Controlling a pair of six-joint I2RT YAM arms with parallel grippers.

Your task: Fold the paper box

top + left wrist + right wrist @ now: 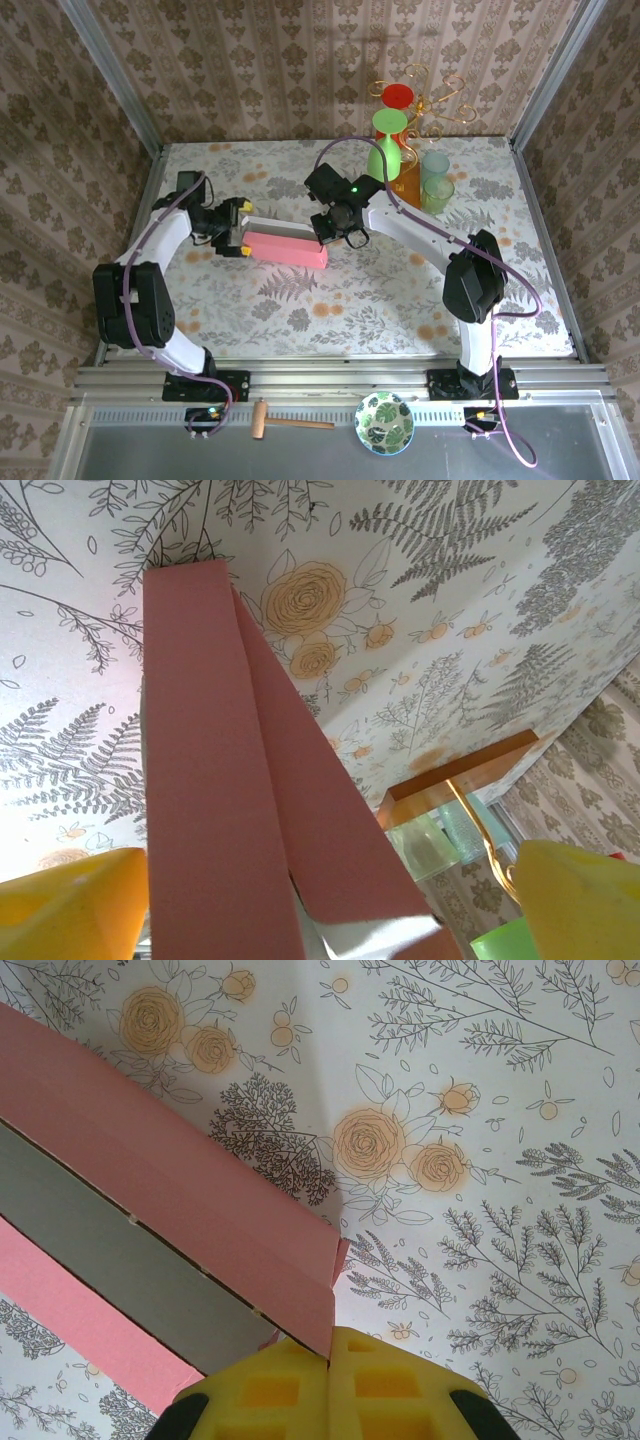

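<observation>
Half done, I am judging: the paper box [286, 247] is held up above the desk [400, 290], long walls standing, pale inside showing, closing remaining. The left end effector [243, 229] is straddling one end, spread; the right end effector [325, 232] is sitting pressed together at the other.

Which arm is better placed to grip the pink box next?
Left, I judge: the left fingers stand open on both sides of the paper box; the right fingers are shut on its other corner.
</observation>
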